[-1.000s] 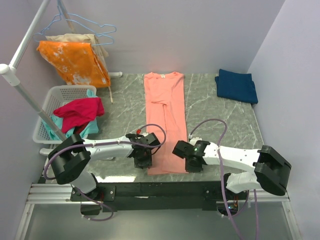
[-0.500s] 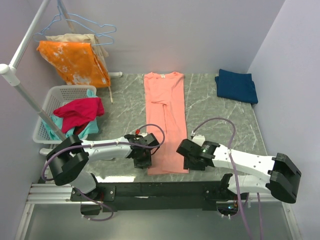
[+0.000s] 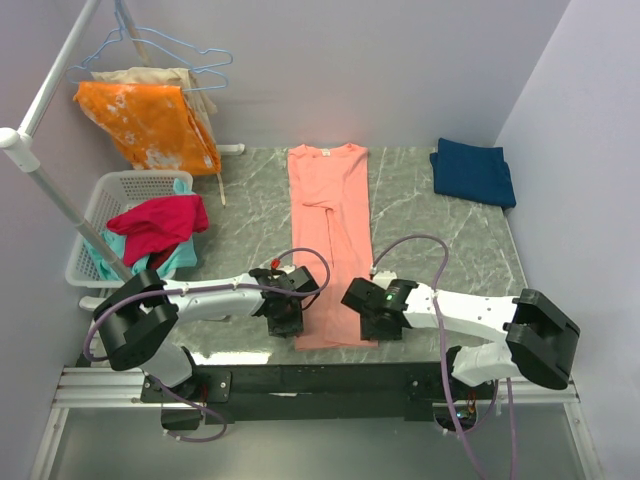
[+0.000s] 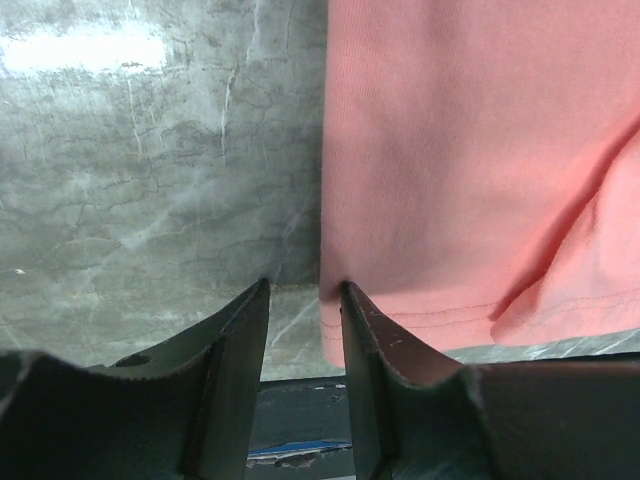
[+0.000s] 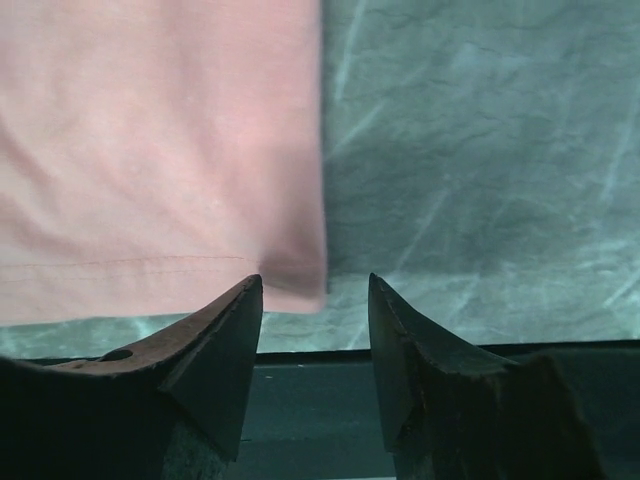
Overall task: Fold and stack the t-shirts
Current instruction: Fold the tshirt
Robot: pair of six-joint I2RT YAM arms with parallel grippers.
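The salmon-pink t-shirt (image 3: 330, 230) lies as a long narrow strip down the middle of the table, collar at the far end. A dark navy t-shirt (image 3: 473, 172) sits folded at the back right. My left gripper (image 3: 285, 318) is low at the pink shirt's near left hem corner (image 4: 345, 320). It is open, and its fingertips (image 4: 303, 287) straddle that edge. My right gripper (image 3: 368, 318) is at the near right hem corner (image 5: 300, 280). It is open too, and the corner lies just ahead of its fingertips (image 5: 315, 280).
A white basket (image 3: 100, 205) at the left holds a magenta-red garment (image 3: 155, 222) over teal cloth. An orange blotched cloth (image 3: 150, 125) hangs on the rack (image 3: 50, 185) at the back left. The table's near edge and black rail (image 3: 320, 380) lie just behind both grippers.
The right gripper has opened. Its arm swung out to the right, then came back to the pink shirt's near right corner. The left gripper has stayed put.
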